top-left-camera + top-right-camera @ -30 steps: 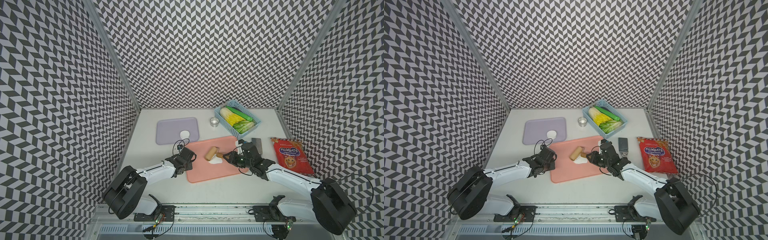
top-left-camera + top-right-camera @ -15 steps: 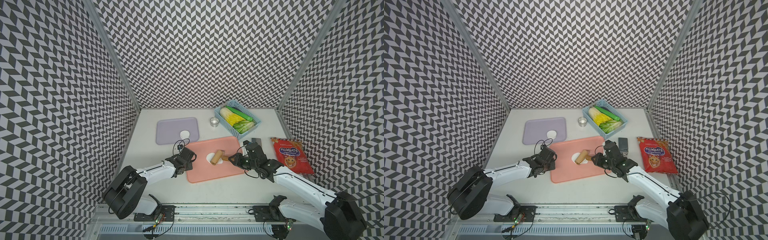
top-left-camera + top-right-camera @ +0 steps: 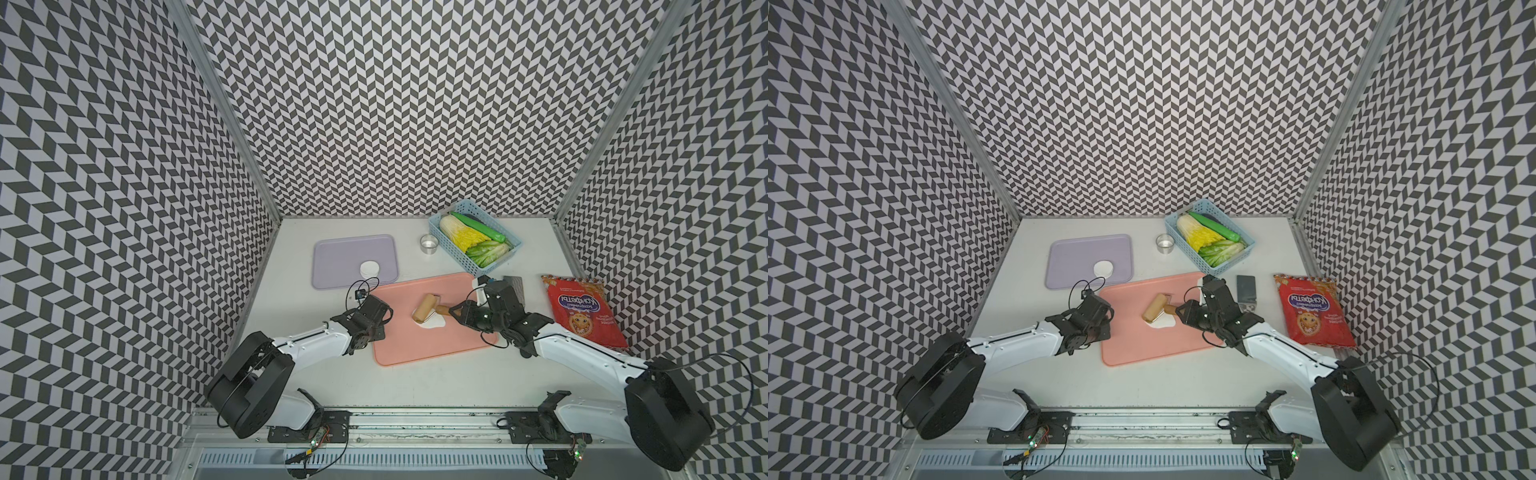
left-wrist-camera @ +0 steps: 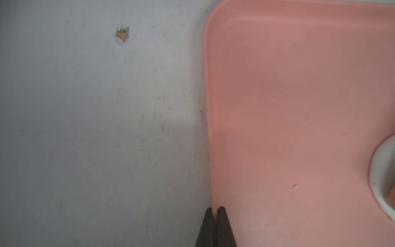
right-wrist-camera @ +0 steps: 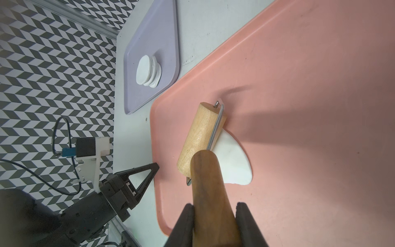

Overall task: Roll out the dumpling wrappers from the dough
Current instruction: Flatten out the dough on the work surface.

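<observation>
Mid-stroke on the pink cutting board. Right gripper clamped on the dark wooden handle of a small rolling pin, jaws either side of it, roller set down across the dough. Dough flat and white, irregular in outline, near the middle of the board, partly under the roller and showing only on the side nearer the right arm. Left gripper with fingertips together right at the board's rim on the left-arm side. Pinching the rim or merely pressing there, impossible to say. Finished dumpling wrappers stacked on the lilac tray, close beside the board.

Risks, as judged from here:
- Soft dough sticking to the wood and lifting or wrapping round the roller on the pull back.
- A lopsided sheet, thick on one side, from the roller sitting skew and off-centre over it.
- The handle twisting in the jaws under downward load.
- The board sliding on loss of the left hold.

Against half a second back: roller now pushed away from the right arm and over the dough, then drawn closer with the dough exposed beyond it — now much as a second ago. Left gripper and wrapper stack unmoved.
</observation>
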`<state>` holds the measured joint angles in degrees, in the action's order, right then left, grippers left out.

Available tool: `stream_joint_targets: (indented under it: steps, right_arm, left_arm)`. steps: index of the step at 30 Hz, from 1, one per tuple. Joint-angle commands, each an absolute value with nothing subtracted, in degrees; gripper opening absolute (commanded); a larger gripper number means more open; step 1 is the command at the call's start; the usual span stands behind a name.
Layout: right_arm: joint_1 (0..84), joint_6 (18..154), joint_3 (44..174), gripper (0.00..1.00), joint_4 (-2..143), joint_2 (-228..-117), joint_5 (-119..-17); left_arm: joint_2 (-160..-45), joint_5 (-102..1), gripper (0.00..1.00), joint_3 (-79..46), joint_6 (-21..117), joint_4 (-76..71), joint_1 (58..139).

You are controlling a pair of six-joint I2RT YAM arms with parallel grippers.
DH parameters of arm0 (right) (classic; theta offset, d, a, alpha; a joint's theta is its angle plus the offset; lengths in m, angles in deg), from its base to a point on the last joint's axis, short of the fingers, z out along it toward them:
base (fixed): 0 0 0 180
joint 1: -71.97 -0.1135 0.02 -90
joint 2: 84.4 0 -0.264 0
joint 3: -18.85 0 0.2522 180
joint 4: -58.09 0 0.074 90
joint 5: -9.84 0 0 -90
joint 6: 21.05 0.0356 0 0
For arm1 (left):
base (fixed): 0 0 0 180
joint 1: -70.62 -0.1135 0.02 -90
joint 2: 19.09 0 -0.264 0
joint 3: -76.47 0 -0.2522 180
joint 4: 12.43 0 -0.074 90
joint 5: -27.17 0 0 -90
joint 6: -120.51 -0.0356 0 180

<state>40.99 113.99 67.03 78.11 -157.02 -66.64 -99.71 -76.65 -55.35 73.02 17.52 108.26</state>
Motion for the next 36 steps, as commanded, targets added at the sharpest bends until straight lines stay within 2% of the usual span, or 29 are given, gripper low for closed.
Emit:
stream_joint_targets:
  steps: [1,9,22,36]
  right_arm:
    - [41.1,112.1,62.4,0.0,97.1,-163.2,-78.0]
    - [39.6,113.8,62.2,0.0,94.3,-165.3,-77.1]
    - [41.4,109.1,66.9,0.0,109.2,-150.5,-79.5]
    - [40.8,109.3,64.4,0.0,99.2,-163.9,-78.3]
  left_arm:
    - [-100.6,-74.6,0.0,-55.3,70.3,19.9,109.5]
    - [-100.1,-74.9,0.0,-55.5,70.4,20.2,109.5]
    - [-99.8,-75.1,0.0,-55.4,70.3,20.2,109.3]
    - [-100.4,-74.7,0.0,-55.2,70.5,19.9,109.4]
